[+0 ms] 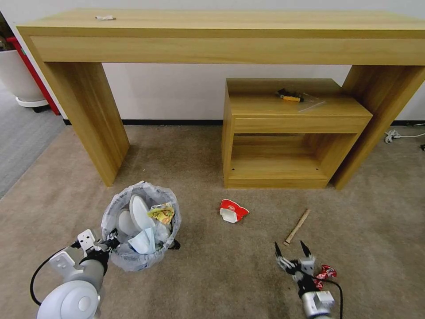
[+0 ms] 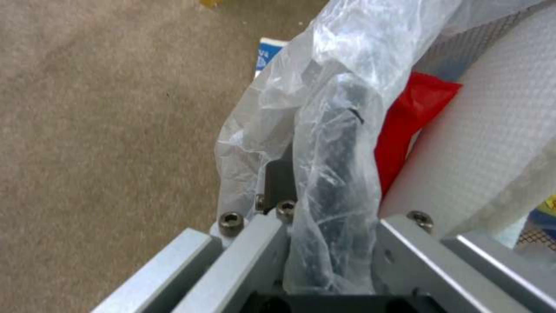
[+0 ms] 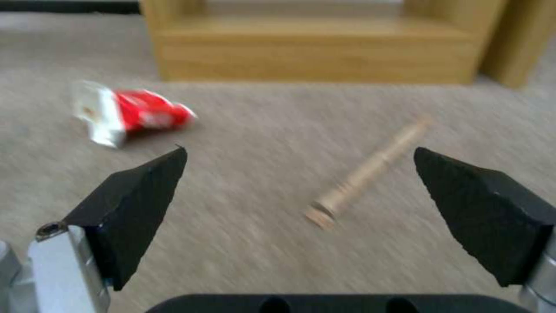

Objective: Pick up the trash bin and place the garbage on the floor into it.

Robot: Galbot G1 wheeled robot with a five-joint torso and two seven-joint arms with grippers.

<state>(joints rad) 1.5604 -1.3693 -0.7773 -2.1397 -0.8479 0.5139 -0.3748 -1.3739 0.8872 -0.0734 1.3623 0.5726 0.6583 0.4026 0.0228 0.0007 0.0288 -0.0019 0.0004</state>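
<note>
Left claw (image 1: 107, 245) clamped on the bagged rim of the trash bin (image 1: 141, 225), which sits on the floor (image 1: 212, 266) by the table (image 1: 221, 35) leg, already holding slippers and wrappers. Right claw (image 1: 292, 250) spread wide, grasping nothing, low over carpet just short of the wooden stick (image 1: 297, 227); red-white cup (image 1: 232, 210) lies between bin and stick

The beige floor (image 1: 212, 274) bears a red-white cup (image 1: 233, 210) and a wooden stick (image 1: 296, 227).
</note>
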